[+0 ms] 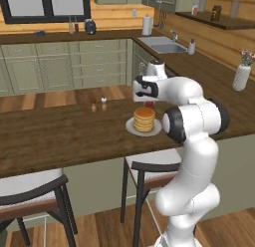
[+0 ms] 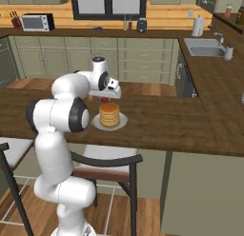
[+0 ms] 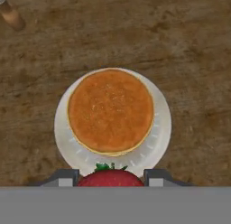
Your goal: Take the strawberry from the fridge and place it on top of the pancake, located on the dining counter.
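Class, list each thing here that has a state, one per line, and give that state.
strawberry: held in the claw, above the plate's edge
claw: shut on the strawberry
pancake: stacked on its plate, top bare
plate: resting on the dining counter

Claw (image 3: pixel 110 179) pointing straight down, fingers closed, arm elbow-high.

Pancake (image 3: pixel 110 111) rendered golden-orange, paler tan at the stack edge, on a white plate (image 3: pixel 159 136). Strawberry (image 3: pixel 111 178) shown bright red with a green leafy top. Dining counter (image 3: pixel 189 47) textured dark brown, wood-grained. Fingertips (image 3: pixel 63 177) seen as grey.
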